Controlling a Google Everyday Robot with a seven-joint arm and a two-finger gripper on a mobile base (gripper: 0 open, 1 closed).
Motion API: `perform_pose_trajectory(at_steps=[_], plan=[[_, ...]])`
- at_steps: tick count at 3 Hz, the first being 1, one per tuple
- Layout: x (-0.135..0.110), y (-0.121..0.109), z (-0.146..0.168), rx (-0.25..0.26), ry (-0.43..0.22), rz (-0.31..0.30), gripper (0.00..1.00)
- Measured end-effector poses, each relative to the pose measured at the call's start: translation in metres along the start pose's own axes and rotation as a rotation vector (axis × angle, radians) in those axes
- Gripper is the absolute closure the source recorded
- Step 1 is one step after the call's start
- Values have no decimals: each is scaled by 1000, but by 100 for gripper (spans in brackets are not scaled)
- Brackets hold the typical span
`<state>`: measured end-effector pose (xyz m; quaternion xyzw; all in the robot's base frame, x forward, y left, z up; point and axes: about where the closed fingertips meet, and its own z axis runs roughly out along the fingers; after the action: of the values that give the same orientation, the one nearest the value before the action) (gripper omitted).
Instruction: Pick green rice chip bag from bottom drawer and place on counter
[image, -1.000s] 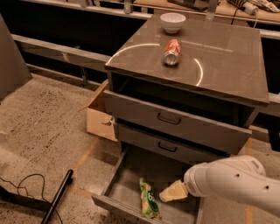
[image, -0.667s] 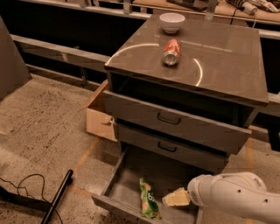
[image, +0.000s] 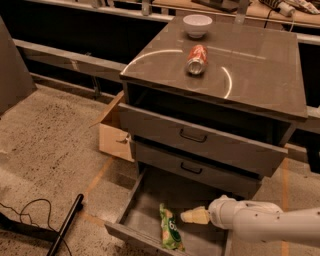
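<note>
The gripper (image: 196, 216) sits in the bottom drawer (image: 150, 197) — its arm (image: 280, 225) runs off the right edge, and the drawer's front corner seems cut off below.

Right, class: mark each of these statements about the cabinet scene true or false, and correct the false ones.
1. The green rice chip bag lies in the bottom drawer. True.
2. The soda can stands upright on the counter. False: it lies on its side.
3. The gripper hovers above the counter. False: it is low over the bottom drawer, beside the bag.
4. A white bowl sits on the counter. True.
</note>
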<state>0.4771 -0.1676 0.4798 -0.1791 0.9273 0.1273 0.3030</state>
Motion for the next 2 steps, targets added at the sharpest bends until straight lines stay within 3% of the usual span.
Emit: perform_pose_trajectory(at_steps=[1, 2], plan=[[8, 13, 84, -33, -22, 48, 0], [17, 14, 85, -39, -9, 53, 0]])
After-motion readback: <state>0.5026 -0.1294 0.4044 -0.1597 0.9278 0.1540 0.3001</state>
